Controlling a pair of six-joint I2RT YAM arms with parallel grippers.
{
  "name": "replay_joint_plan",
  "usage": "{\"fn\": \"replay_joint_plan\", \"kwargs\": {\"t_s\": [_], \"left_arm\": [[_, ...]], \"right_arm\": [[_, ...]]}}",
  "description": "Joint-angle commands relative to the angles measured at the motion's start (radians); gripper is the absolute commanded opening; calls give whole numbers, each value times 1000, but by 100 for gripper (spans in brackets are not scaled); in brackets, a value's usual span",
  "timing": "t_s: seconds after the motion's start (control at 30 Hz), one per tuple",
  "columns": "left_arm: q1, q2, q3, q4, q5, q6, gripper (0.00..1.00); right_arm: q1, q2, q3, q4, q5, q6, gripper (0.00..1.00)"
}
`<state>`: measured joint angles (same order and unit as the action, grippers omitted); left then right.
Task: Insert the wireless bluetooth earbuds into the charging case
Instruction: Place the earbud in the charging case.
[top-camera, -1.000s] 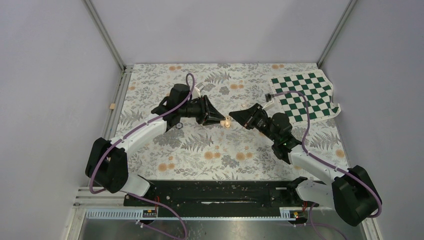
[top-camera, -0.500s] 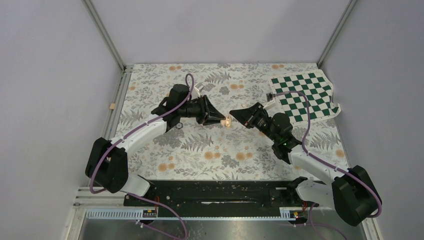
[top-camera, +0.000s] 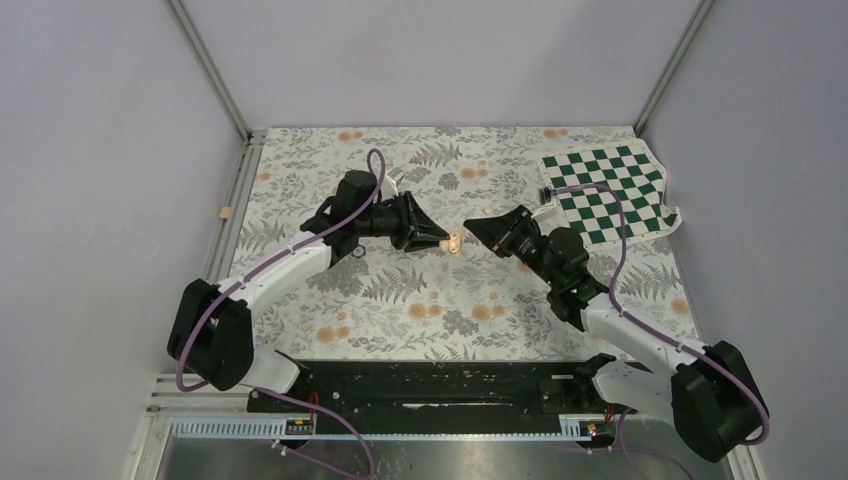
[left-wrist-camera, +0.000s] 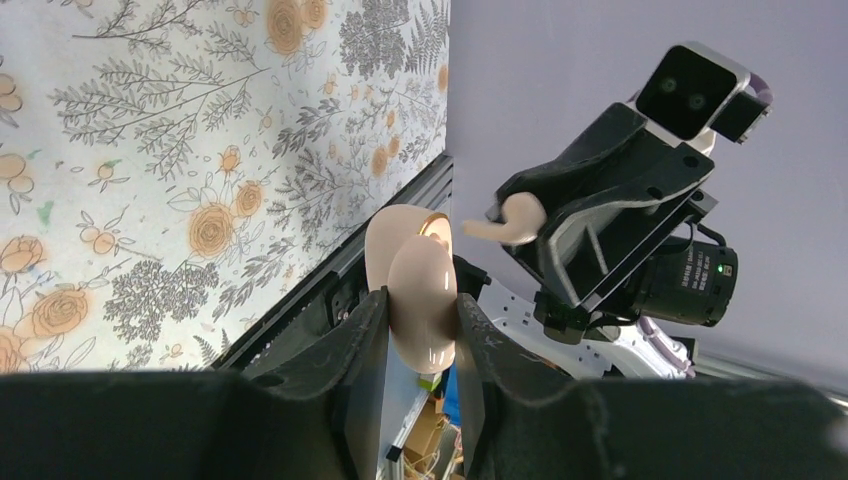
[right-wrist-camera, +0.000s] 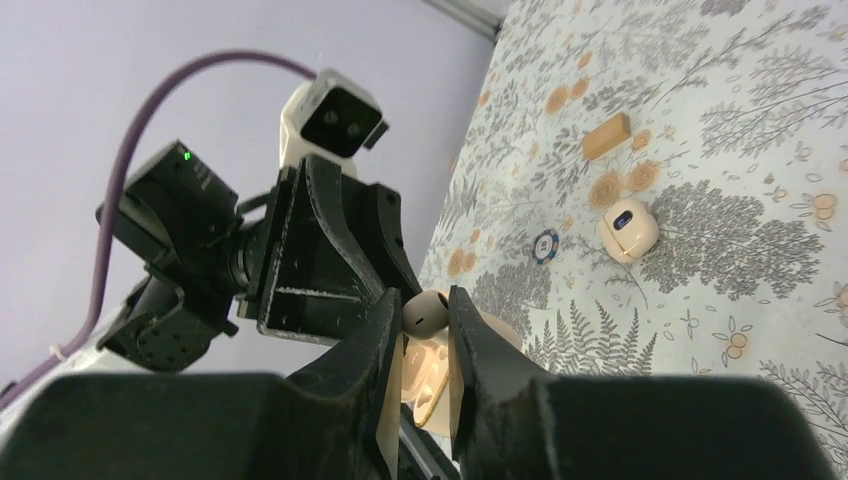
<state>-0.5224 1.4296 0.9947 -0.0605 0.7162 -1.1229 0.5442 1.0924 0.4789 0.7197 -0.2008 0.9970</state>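
My left gripper (left-wrist-camera: 420, 302) is shut on the pale peach charging case (left-wrist-camera: 418, 285) and holds it above the table, lid open and gold rim showing. In the right wrist view the case (right-wrist-camera: 432, 378) sits just behind my right gripper (right-wrist-camera: 424, 300), which is shut on one cream earbud (right-wrist-camera: 425, 312). The left wrist view shows that earbud (left-wrist-camera: 508, 220) sticking out of the right fingers, a short gap from the case opening. From above, the left gripper (top-camera: 440, 240) and the right gripper (top-camera: 470, 228) face each other tip to tip over mid-table, with the case (top-camera: 455, 242) between them. A second pale earbud (right-wrist-camera: 628, 228) lies on the mat.
A tan rectangular block (right-wrist-camera: 606, 135) and a small dark ring (right-wrist-camera: 545, 245) lie on the floral mat near the loose earbud. A green checkered cloth (top-camera: 610, 190) covers the far right corner. Metal frame posts and grey walls enclose the table.
My right gripper has edged slightly toward the far side with the earbud. The left gripper and the case have barely moved.
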Motion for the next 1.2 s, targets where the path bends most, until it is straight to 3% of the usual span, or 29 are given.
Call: {"fn": "replay_joint_plan", "kwargs": {"t_s": [0.0, 0.17, 0.63, 1.17], "left_arm": [[4, -78, -24, 18, -68, -48, 17], [4, -87, -47, 51, -94, -94, 17], [4, -78, -31, 38, -82, -78, 17], [5, -76, -22, 39, -75, -82, 16]], "right_arm": [[14, -114, 14, -93, 170, 16, 10], [24, -168, 12, -140, 274, 48, 10], [71, -46, 29, 56, 48, 37, 9], [123, -41, 19, 23, 46, -11, 9]]}}
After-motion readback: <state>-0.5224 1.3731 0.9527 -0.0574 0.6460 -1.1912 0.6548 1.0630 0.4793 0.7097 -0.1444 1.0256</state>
